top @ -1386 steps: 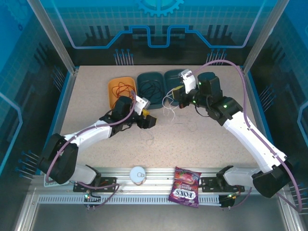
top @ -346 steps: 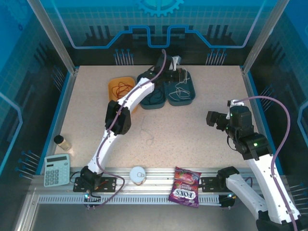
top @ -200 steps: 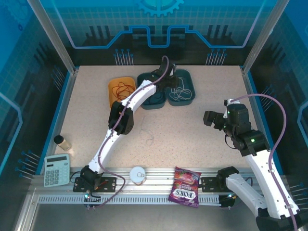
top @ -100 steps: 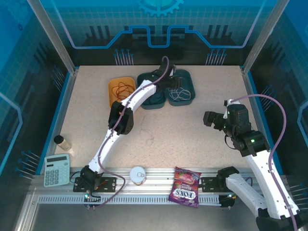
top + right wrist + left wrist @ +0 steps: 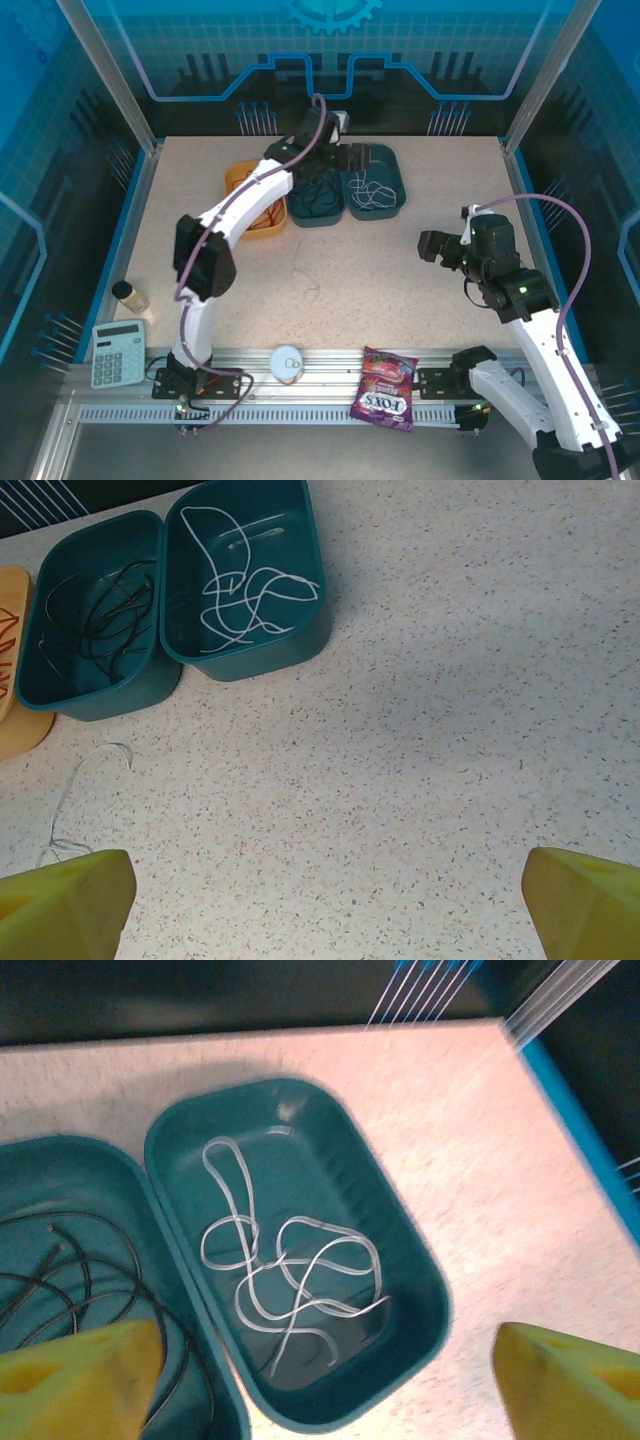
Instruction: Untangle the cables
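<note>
The left pincer (image 5: 325, 1385) has just sprung wide and lifted clear of the right-hand teal plastic tray (image 5: 420, 1290), leaving the thin white cable (image 5: 285, 1280) curled loose on its floor, so that one looks sorted. The thin black cable (image 5: 90, 1260) lies coiled in the neighbouring teal tray (image 5: 100, 695). The right pincer (image 5: 328, 905) hangs wide and empty over the speckled tabletop (image 5: 400, 310). One pale stray wire (image 5: 66, 790) lies below the trays, likely next. The red cable (image 5: 6, 645) is cut off at the frame's left edge, and the left arm (image 5: 250, 195) hides much of its orange tray (image 5: 238, 185).
</note>
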Robot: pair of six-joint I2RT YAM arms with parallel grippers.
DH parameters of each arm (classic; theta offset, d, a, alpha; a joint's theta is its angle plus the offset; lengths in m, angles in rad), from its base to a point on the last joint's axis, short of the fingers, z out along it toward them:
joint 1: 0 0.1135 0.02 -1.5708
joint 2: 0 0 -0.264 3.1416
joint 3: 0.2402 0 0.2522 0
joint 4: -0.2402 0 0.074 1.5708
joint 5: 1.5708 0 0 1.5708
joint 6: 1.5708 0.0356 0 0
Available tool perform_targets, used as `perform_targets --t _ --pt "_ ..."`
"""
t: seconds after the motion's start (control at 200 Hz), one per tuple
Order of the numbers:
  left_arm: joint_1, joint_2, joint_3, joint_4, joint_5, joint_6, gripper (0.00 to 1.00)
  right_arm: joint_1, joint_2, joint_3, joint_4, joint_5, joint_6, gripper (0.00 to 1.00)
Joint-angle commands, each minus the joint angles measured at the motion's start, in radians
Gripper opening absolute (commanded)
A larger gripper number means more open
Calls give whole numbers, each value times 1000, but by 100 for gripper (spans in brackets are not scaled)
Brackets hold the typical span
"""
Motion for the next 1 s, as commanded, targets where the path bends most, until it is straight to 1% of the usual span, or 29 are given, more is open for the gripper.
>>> perform_targets --t 0.0,0.185,0.375,0.465,0.615,0.715,0.861,0.961,0.996 --pt "-3 -149 -140 116 -33 10 99 50 26 10 39 -21 16 100" --pt "3 -390 -428 227 -120 -11 99 205 109 36 78 48 15 99" --pt "69 -648 -794 370 -141 -178 99 337 260 80 128 54 8 96" --pt "101 -772 -949 410 -183 -226 99 394 349 107 144 46 4 95" --pt "141 -942 -1093 327 -289 -234 99 492 493 155 173 45 -7 95" --pt "154 -1056 -1190 266 -339 -232 99 529 607 197 174 16 -2 95" --pt "155 -1256 -1348 188 -387 -256 99 583 793 291 156 -45 -19 83" --pt "157 -1400 -1435 112 -461 -304 99 625 924 382 111 -40 -38 78" --pt "158 -1444 -1458 91 -487 -321 99 637 970 420 89 -34 -48 74"
